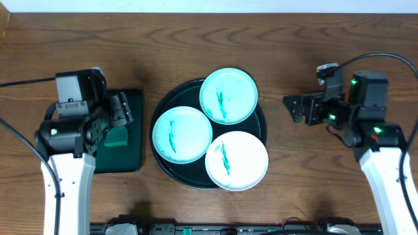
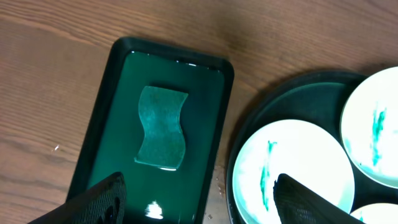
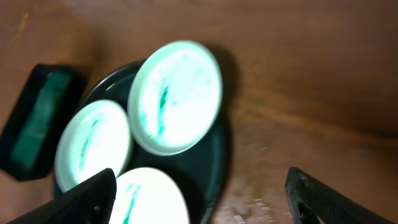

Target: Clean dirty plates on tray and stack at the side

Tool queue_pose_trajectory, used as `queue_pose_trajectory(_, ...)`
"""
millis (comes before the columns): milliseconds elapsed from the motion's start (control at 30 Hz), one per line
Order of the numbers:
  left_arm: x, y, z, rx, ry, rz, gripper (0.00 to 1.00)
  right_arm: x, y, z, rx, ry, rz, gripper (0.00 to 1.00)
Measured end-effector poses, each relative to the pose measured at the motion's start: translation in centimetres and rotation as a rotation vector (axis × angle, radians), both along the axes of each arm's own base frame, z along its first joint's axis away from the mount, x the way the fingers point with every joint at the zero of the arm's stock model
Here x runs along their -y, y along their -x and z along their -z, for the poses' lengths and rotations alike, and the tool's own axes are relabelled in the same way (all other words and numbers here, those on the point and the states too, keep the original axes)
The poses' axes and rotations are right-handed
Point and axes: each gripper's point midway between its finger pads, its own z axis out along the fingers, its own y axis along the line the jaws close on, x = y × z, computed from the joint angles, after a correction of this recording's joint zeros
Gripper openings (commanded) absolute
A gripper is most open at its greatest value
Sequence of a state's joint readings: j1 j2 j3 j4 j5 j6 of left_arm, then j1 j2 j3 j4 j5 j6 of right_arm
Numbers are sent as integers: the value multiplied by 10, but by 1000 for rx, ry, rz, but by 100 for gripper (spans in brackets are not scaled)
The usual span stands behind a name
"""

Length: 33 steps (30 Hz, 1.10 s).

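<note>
Three dirty plates (image 1: 182,134) sit unwiped on the tray (image 1: 171,98); left gripper (image 2: 199,179) and right gripper (image 3: 200,174) gape empty; the left should next grasp the sponge (image 2: 161,127).

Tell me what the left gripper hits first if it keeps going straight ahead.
Probably the sponge in the small green tray: it lies ahead of the open left gripper. Depth is unclear; possibly the tray floor.

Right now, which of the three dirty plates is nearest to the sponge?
The left plate, on the tray's side facing the sponge; the far plate and near plate sit further right.
</note>
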<state>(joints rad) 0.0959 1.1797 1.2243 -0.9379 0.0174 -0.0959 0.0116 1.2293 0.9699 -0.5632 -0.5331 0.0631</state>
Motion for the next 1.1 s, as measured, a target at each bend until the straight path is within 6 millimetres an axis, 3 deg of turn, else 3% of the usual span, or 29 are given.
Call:
queue_pose_trajectory(233,0,-2,3,-8,0,-1,76,-63,7,40,-228,-75,-74,65)
queue_pose_trajectory(467,-15,8,6,-45,-49,-88,77,-141,0,55,-355,-28,-126,45)
queue_pose_trajectory(667,-28,14,7,-61,-83,-159,77,-188,-3,81,-408,51,-132,39)
queue_pose_trajectory(833,-37,21,9,-84,-91,-200,76,-210,5,116,-465,117,-128,25)
queue_pose_trajectory(1000,-38,30,16,-134,-91,-213,77,-218,16,141,-507,172,-111,25)
queue_pose_trajectory(1100,-39,30,19,-149,-90,-218,77,-222,21,146,-506,196,-107,25)
